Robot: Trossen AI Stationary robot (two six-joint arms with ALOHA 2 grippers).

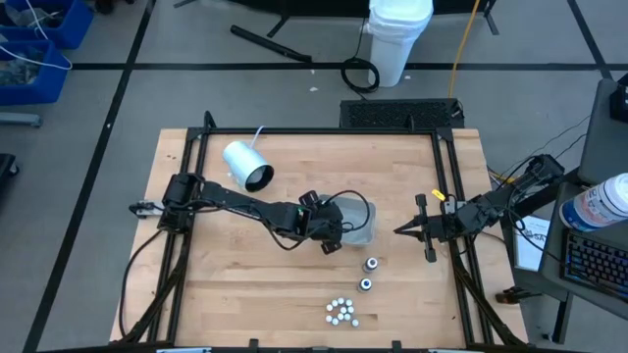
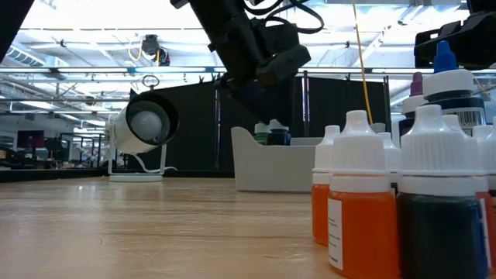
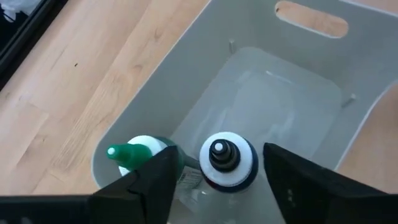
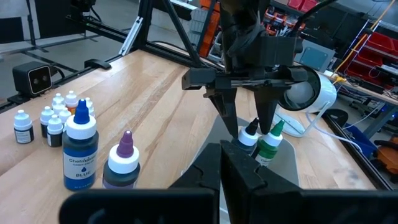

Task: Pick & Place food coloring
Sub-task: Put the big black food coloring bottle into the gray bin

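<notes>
Inside the tray (image 3: 186, 81) – left gripper (image 3: 214, 180) spread (straddling a bottle (image 3: 227, 160), walls near).

Two black jointed arms (image 1: 235, 201) trail looping black cables.

High view: overhead, straight down on desk (image 1: 245, 284). Low view: desk level, close to bottles. Both wrist views share the tray (image 3: 186, 74).

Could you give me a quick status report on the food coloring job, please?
Left gripper open over grey tray, straddling black-tipped bottle; green-tipped bottle beside it. Right gripper shut, waiting right of tray. Nothing in the way.
</notes>
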